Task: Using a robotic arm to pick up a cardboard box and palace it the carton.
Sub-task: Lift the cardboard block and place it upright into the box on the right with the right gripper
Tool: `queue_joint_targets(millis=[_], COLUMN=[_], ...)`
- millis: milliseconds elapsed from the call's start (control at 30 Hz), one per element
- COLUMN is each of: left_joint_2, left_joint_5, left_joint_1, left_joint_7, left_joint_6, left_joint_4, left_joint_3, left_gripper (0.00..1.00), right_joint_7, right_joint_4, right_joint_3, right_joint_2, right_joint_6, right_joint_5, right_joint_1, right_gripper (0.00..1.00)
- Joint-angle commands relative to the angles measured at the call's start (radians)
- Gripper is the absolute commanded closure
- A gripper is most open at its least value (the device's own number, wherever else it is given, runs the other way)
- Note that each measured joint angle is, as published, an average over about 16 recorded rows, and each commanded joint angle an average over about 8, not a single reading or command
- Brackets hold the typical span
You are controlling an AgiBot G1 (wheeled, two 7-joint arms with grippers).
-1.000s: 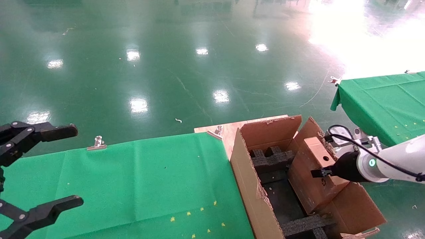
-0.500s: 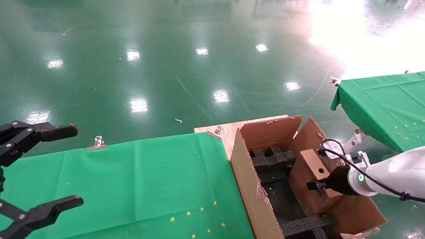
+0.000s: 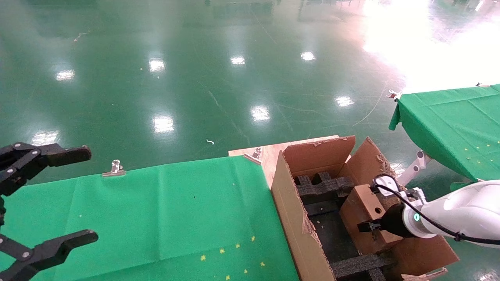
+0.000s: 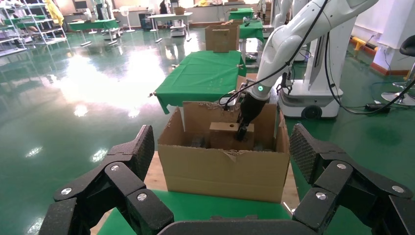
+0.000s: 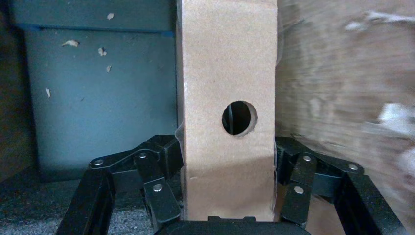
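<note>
The small brown cardboard box [image 3: 365, 212] with a round hole stands upright inside the large carton [image 3: 291, 210], against its right wall. My right gripper [image 3: 371, 226], on the white robotic arm [image 3: 461, 210] with a green light, is shut on the box's sides. In the right wrist view the black fingers [image 5: 169, 152] press both sides of the box [image 5: 227, 63] below the hole. The left wrist view shows the box [image 4: 224, 137] low inside the carton [image 4: 225, 171]. My left gripper [image 3: 84, 195] hangs open and empty at the far left, over the green table.
Black foam spacer blocks [image 3: 320, 185] lie on the carton floor at the far and near ends [image 3: 359, 264]. The carton stands on a wooden board [image 3: 269, 156] beside the green cloth table [image 3: 164, 210]. A second green table [image 3: 449, 121] stands at the right. A metal clip [image 3: 114, 168] holds the cloth.
My right gripper has lowered the cardboard box deeper into the carton, and the white arm has dropped with it. The left gripper has not moved.
</note>
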Motion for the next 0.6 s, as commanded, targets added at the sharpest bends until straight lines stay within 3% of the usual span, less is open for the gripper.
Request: queue_joint_targets(millis=[33, 367, 400, 600], left_joint_2=[0.0, 0.0, 0.0, 0.0], left_joint_5=[0.0, 0.0, 0.0, 0.0], left_joint_1=[0.0, 0.0, 0.0, 0.0], left_joint_7=[0.0, 0.0, 0.0, 0.0], left_joint_6=[0.0, 0.0, 0.0, 0.0], left_joint_4=[0.0, 0.0, 0.0, 0.0], left_joint_3=[0.0, 0.0, 0.0, 0.0], left_gripper=[0.0, 0.0, 0.0, 0.0], right_joint_7=[-0.011, -0.091, -0.098, -0.128], right_joint_4=[-0.016, -0.095, -0.1, -0.12], right_joint_3=[-0.001, -0.01, -0.01, -0.01], right_joint_2=[-0.01, -0.053, -0.056, -0.065], right_joint_6=[0.009, 0.021, 0.021, 0.023], right_joint_5=[0.015, 0.076, 0.081, 0.107], right_joint_1=[-0.007, -0.031, -0.033, -0.037], right_gripper=[1.0, 0.99, 0.94, 0.19])
